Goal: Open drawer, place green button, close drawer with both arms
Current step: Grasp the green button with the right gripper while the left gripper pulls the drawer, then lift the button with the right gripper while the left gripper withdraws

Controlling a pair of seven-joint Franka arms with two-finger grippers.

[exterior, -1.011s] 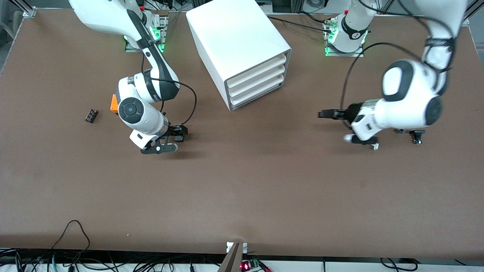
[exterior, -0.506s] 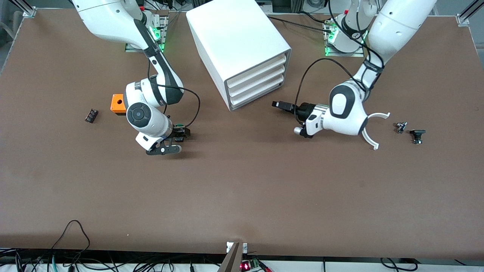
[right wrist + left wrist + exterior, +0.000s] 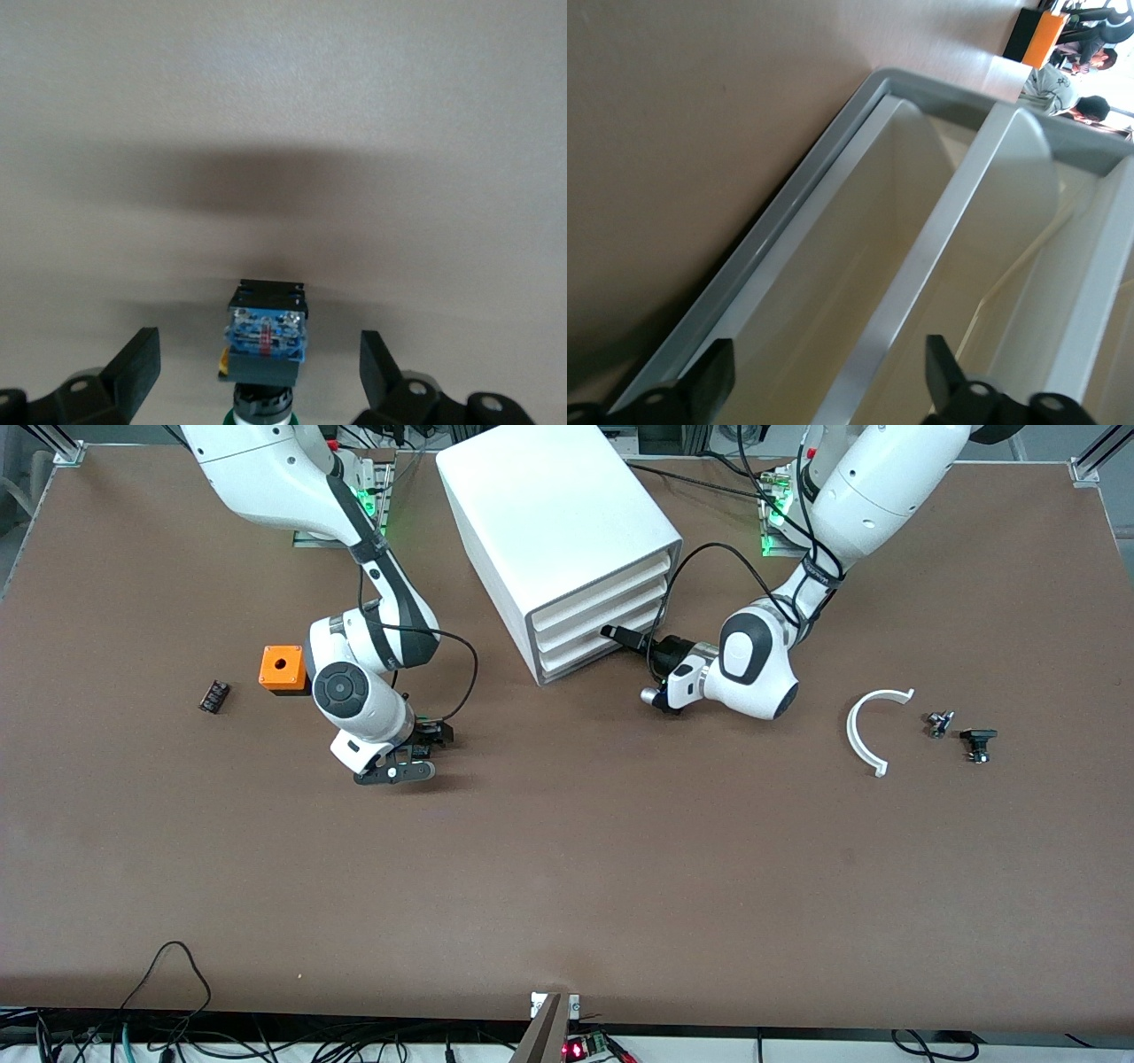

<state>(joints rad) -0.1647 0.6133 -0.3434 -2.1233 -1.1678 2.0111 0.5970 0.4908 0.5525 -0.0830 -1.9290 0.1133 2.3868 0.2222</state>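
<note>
In the front view, the white cabinet [image 3: 558, 514] is seen standing on the surface [image 3: 567, 868] between the two arm bases, with all four of its drawers shut. The left gripper [image 3: 616, 636] is placed right at the cabinet's front, level with the lower drawers, near the middle of the front's width. The drawer [image 3: 589, 657] to be opened is the lowest one. The right gripper [image 3: 416, 751] is held low over the button [image 3: 429, 726], which lies on the surface nearer to the camera than the cabinet and toward the right arm's end. In the left wrist view, the left gripper [image 3: 824, 376] is shown with its fingers [image 3: 713, 381] spread wide and nothing gripped; the lip of the drawer [image 3: 824, 310] lies between them, just above the cabinet's grey frame. For a clean pull, one finger would best be slid fully under that lip and the pinch completed before any drawing out, and the pull kept straight along the drawer's run so that the light cabinet is not dragged. In the right wrist view, the right gripper [image 3: 259, 367] is also wide open, and the button [image 3: 266, 332] is framed between its fingers [image 3: 142, 363] with clear gaps on both sides and no contact.
</note>
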